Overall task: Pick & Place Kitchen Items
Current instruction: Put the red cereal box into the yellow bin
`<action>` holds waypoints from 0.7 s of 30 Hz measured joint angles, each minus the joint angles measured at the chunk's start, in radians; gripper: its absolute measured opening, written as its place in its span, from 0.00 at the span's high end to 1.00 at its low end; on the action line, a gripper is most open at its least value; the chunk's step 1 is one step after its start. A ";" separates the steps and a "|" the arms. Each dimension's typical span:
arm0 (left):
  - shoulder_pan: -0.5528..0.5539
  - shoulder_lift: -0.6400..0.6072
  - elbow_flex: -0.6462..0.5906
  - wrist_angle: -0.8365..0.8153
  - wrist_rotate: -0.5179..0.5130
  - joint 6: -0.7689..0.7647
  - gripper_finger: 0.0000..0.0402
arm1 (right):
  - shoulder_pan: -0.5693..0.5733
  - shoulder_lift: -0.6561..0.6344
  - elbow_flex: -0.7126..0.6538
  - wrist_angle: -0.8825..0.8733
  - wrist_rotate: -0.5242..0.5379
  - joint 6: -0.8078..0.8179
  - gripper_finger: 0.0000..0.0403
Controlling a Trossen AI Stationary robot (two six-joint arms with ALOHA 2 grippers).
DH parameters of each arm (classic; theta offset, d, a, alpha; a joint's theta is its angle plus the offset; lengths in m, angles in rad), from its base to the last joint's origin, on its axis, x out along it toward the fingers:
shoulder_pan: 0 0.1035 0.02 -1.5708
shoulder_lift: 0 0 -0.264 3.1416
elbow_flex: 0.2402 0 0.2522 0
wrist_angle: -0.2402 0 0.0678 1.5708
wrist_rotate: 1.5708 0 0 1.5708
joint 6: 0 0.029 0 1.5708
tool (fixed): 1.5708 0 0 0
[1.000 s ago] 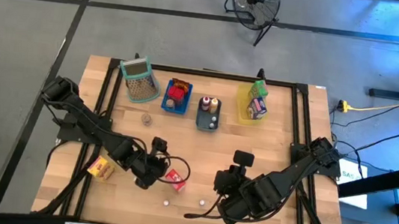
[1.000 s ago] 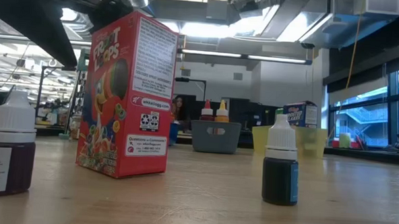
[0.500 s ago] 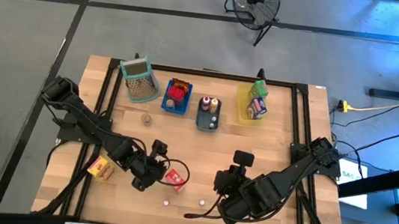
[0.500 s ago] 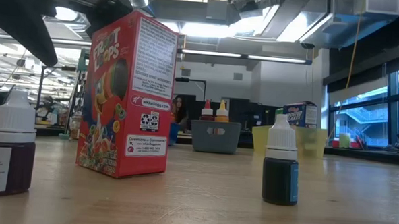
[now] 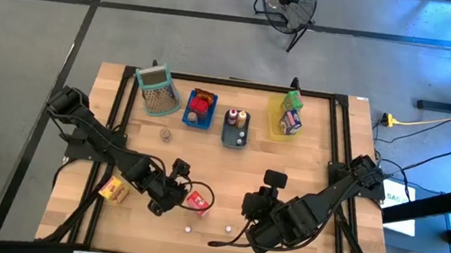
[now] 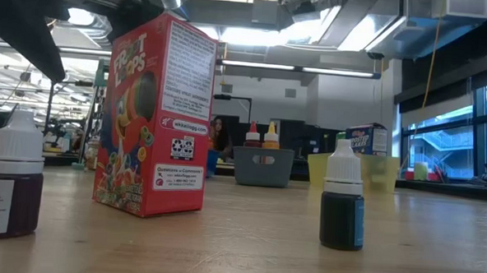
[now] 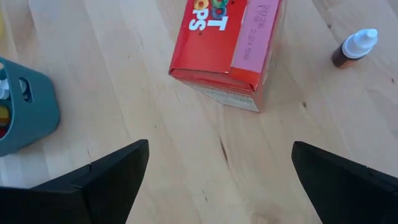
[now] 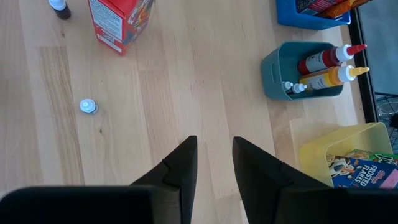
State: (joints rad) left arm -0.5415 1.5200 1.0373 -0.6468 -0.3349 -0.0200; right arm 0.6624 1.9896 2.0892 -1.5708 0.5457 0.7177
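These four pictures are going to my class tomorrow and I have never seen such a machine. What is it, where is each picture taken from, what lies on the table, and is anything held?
It is a robot with two dark arms at a wooden table. One picture looks straight down, one looks level across the tabletop, and two come from cameras on the wrists.

The left gripper hangs over an upright red cereal box, jaws wide open, holding nothing. The right gripper waits nearby, jaws narrowly apart, also empty.

Two small white-capped bottles stand near the box, and a yellow-orange carton lies to its left. At the far edge are a mesh basket, a blue tray, a grey tray of sauce bottles, and a yellow tray of cartons.
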 joint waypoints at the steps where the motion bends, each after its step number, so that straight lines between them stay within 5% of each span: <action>1: 0.000 0.000 0.000 0.000 0.000 0.000 0.03 | 0.000 0.000 0.000 0.000 0.000 0.000 0.74; 15: 0.019 0.000 0.000 0.011 0.009 0.034 0.02 | 0.000 0.000 0.000 0.000 0.001 0.000 0.74; 21: 0.064 0.000 0.000 0.056 0.087 0.034 0.03 | 0.000 0.000 0.000 0.000 0.001 0.000 0.74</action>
State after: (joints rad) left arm -0.4778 1.5200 1.0371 -0.5903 -0.2475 0.0143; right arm 0.6627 1.9896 2.0892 -1.5707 0.5465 0.7175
